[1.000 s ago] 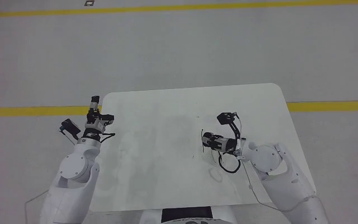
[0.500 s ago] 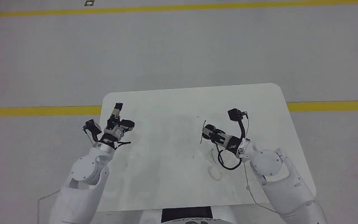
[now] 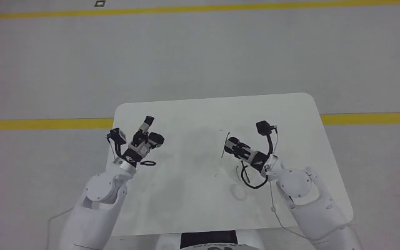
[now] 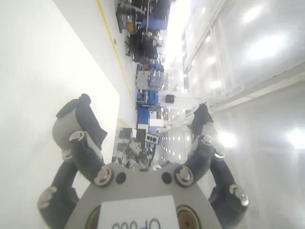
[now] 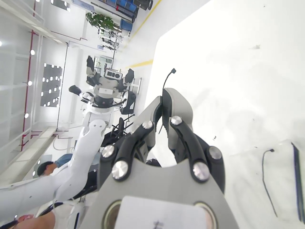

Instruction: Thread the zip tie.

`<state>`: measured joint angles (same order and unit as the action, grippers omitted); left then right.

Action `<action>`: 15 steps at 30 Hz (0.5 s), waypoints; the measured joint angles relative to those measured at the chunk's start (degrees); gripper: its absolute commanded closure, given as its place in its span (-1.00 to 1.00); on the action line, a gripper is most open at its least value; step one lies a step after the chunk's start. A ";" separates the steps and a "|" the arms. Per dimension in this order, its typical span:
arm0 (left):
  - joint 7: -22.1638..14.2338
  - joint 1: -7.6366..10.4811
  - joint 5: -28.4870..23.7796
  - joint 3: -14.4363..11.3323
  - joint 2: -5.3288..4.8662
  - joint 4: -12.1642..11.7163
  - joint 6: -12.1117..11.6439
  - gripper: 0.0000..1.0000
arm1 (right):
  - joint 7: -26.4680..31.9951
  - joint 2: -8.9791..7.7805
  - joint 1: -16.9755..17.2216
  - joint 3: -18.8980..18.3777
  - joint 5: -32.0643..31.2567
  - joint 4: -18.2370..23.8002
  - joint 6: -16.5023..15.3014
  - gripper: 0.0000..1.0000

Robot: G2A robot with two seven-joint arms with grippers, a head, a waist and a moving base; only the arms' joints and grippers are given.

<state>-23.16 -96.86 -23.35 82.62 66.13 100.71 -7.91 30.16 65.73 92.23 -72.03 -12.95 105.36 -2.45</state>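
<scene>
One tie (image 5: 167, 78) sits pinched in your right gripper (image 5: 164, 97), head free beyond the jaws, probably for threading; left gripper (image 4: 143, 102), well apart from the tie, has jaws wide, empty.

right gripper (image 5: 162, 101) pads pinched on black zip tie (image 5: 167, 79) | tie's head pokes past fingertips over white table (image 5: 238, 48) | loose black tie (image 5: 266, 172) lies nearby

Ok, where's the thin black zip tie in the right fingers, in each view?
Top view: thin black zip tie at the right gripper, over the white table.
Right wrist view: zip tie pokes out past the shut fingers.
Left wrist view: faces away along the table edge.
Shared landmark: the white table.
</scene>
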 measured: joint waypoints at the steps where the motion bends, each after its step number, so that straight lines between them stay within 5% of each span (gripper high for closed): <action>1: -1.41 0.33 0.12 -0.48 -0.02 -0.13 -0.23 -1.00 | -1.25 0.10 0.13 0.18 0.24 0.02 0.23 1.00; 7: -6.81 3.11 1.97 -4.73 0.12 -1.11 -1.11 -1.00 | -9.52 0.83 1.28 0.90 3.56 -0.33 4.43 1.00; 15: -6.62 3.18 2.28 -4.81 0.12 -1.12 -1.19 -1.00 | -10.41 0.88 1.34 0.73 3.92 -0.20 4.56 1.00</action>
<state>-29.77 -93.68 -21.07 77.81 66.25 99.59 -9.10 19.75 66.61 93.57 -71.30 -9.03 105.16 2.11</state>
